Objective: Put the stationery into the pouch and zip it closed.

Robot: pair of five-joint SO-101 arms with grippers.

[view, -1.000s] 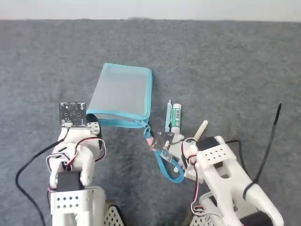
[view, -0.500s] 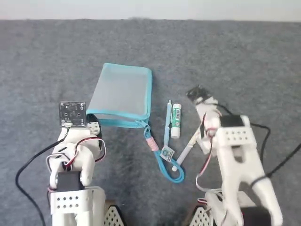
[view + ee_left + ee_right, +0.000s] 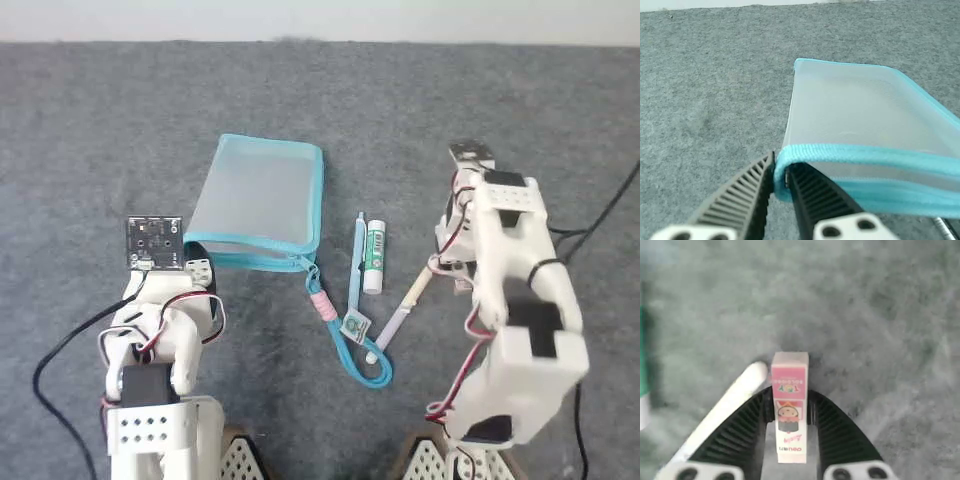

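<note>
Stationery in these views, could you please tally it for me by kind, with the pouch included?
Pens: 2, a blue pen and a pale pen
Glue stick: 1
Eraser: 1
Pouch: 1
Small square piece, kind unclear: 1
Total: 6

Printed paper sleeve on the pink-and-white block eraser, cartoon figure with short lines of lettering, green label on the white glue stick, print too small to read, small square printed tag, mark unreadable
</note>
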